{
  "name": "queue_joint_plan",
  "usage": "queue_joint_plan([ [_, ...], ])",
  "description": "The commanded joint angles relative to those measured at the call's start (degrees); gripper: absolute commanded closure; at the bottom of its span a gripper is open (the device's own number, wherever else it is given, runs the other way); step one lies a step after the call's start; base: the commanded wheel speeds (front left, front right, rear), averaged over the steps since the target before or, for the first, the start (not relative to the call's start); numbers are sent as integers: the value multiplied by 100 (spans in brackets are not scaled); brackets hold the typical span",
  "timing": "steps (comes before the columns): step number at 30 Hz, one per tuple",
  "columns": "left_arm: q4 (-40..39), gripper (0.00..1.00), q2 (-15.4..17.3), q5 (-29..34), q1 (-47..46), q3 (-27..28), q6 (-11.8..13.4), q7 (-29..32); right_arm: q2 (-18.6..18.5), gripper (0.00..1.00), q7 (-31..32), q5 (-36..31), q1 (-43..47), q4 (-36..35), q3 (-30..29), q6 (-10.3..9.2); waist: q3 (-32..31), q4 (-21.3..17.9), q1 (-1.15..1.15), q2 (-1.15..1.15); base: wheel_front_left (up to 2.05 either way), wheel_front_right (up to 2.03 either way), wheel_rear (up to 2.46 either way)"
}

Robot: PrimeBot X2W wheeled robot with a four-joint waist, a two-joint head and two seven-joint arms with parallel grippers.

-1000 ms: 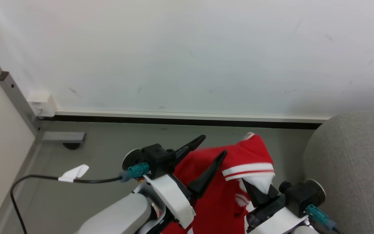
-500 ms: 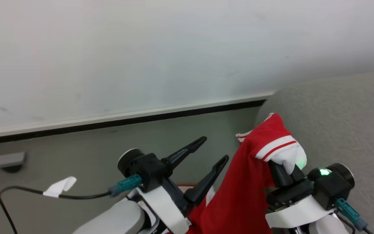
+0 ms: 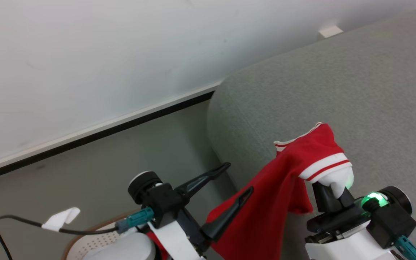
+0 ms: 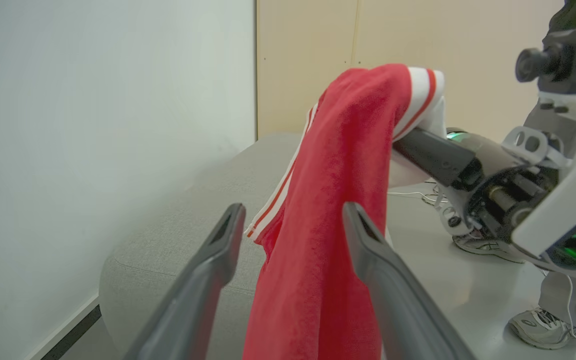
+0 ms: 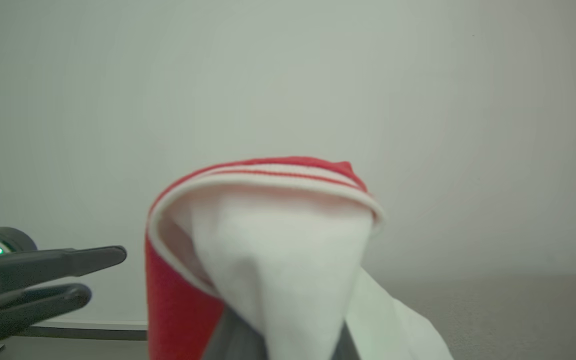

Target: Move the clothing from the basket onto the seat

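Observation:
A red garment (image 3: 280, 187) with a red-and-white striped cuff and a white panel hangs from my right gripper (image 3: 332, 187), which is shut on it, its fingertips buried in the fabric. The cloth drapes over the fingers (image 5: 278, 240) in the right wrist view. It hangs in front of the grey sofa (image 3: 338, 90), beside its rounded end. My left gripper (image 3: 237, 178) stands open with nothing in it, just left of the hanging garment (image 4: 328, 200). A corner of the cream perforated basket (image 3: 92, 240) shows at the bottom left, under my left arm.
A white wall with a dark skirting strip (image 3: 85, 139) runs behind the grey floor. A black cable with a white tag (image 3: 61, 218) trails from my left wrist. A person's sneakers (image 4: 538, 325) stand on the floor in the left wrist view.
The camera has swung right, bringing much more of the sofa into view. My right gripper has carried the garment rightward until it hangs in front of the sofa. The left gripper stays open.

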Motion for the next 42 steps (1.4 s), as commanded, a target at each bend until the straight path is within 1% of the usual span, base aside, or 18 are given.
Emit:
queue_joint_plan([
  [1,-16,0,33,84,76,-18,-15,-2,-8,100,-2,37,68,-89,-57,-12,132,-262,-1,-1,0,0,0],
  [5,13,0,55,134,18,-70,-40,5,-5,100,-2,-7,178,-306,-141,-12,222,-294,-1,-1,0,0,0],
  [10,16,0,121,183,20,-93,-40,10,-7,100,-1,-137,110,-377,-184,-12,342,-305,-1,-1,0,0,0],
  [15,-101,0,288,268,61,-41,76,25,-10,100,-2,-475,-385,-292,-258,-12,562,-280,-1,-1,0,0,0],
  [17,-182,0,381,299,46,-41,114,51,-8,100,-1,-545,-679,-259,-405,-12,722,-194,-1,-1,0,0,0],
  [19,-273,0,478,347,50,-48,94,63,-144,100,55,-751,-974,-220,-631,-13,883,-84,-1,-1,0,0,0],
  [22,-399,0,645,395,81,-43,80,62,-214,100,221,-760,-1431,-265,-941,-12,1127,87,-1,-1,0,0,0],
  [24,-493,0,779,406,75,-28,45,65,-312,100,414,-762,-1729,-316,-1163,-13,1316,209,-1,-1,0,0,0],
  [27,-631,0,991,439,64,10,3,61,-621,100,762,-615,-2267,-283,-1446,-13,1581,398,-1,-1,0,0,0],
  [29,-704,0,1147,412,86,67,-19,51,-763,100,1017,-527,-2579,-300,-1629,-13,1730,503,-1,-1,0,0,0],
  [32,-820,0,1369,386,112,150,-56,39,-1145,100,1391,-276,-3164,-195,-2065,-13,1971,663,-1,-1,0,0,0],
  [36,-946,0,1649,364,178,258,-109,19,-1650,100,1917,-200,-3789,-21,-2559,-13,2270,831,-1,-1,0,0,0],
  [38,-994,0,1768,375,194,310,-140,8,-1746,100,2187,-327,-3992,-127,-2774,-13,2403,893,-1,-1,0,0,0],
  [42,-1096,0,1973,382,244,406,-197,-6,-1913,100,2663,-518,-4474,-382,-3388,-13,2661,983,-1,-1,0,0,0],
])
